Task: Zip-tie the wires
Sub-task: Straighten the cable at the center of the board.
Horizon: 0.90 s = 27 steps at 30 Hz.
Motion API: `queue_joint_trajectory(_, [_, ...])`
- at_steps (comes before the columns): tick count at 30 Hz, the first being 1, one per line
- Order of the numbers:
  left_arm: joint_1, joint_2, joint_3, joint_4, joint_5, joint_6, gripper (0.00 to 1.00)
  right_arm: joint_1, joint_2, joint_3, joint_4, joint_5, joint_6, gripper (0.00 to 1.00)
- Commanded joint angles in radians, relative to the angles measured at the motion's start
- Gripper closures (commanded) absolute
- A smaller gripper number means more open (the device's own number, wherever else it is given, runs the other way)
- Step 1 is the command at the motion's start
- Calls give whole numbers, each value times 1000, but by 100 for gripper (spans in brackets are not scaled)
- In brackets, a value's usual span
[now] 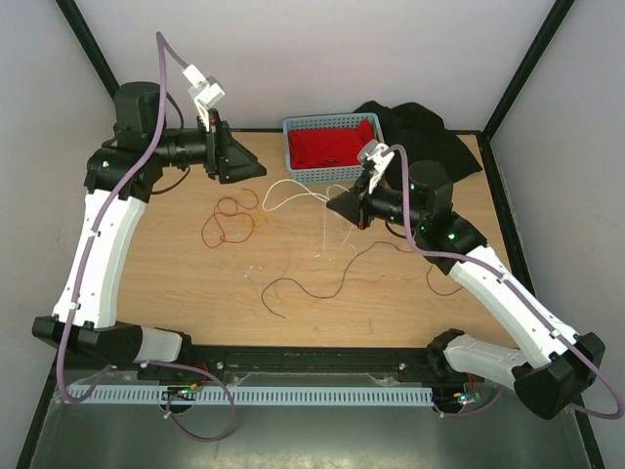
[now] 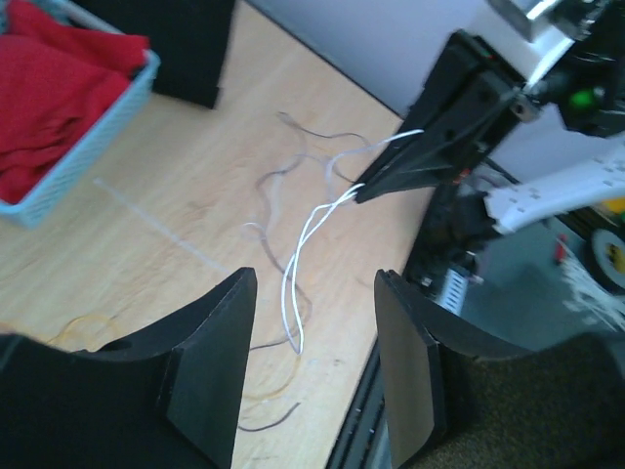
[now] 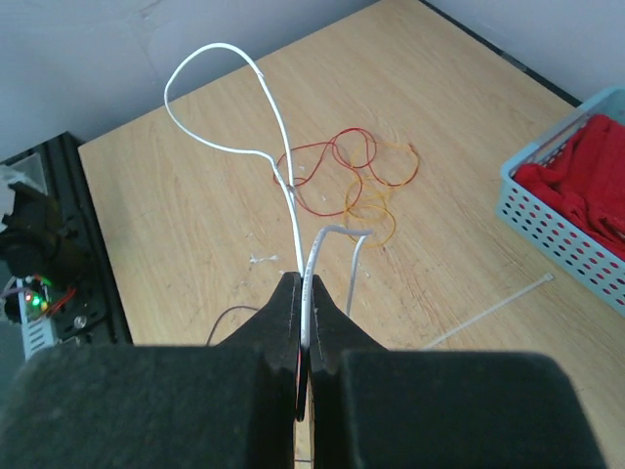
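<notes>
While clamped on wire [image 3: 290, 200], right pincer [image 3: 305, 298]

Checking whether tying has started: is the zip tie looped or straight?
Straight: the zip tie lies flat and unlooped on the table; the right gripper pinches a white wire instead.

We see a matt pale wood-grain tabletop [image 1: 176, 283], a light-blue plastic lattice basket [image 1: 322, 174], soft red cloth [image 1: 332, 145], a glossy white wire [image 3: 217, 46] and a translucent plastic zip tie [image 3: 488, 313].
</notes>
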Motion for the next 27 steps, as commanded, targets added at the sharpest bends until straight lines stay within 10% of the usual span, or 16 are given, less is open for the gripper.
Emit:
queue_joint_trajectory(1, [6, 43, 7, 23, 291, -17, 47, 1, -36, 40, -40, -106, -57, 100])
queue_joint_trajectory(22, [-149, 125, -140, 23, 292, 17, 58, 1, -38, 52, -23, -152, -28, 100])
queue_joint_trajectory(27, [-149, 121, -150, 23, 261, 20, 90, 1, -42, 42, -19, -145, -31, 100])
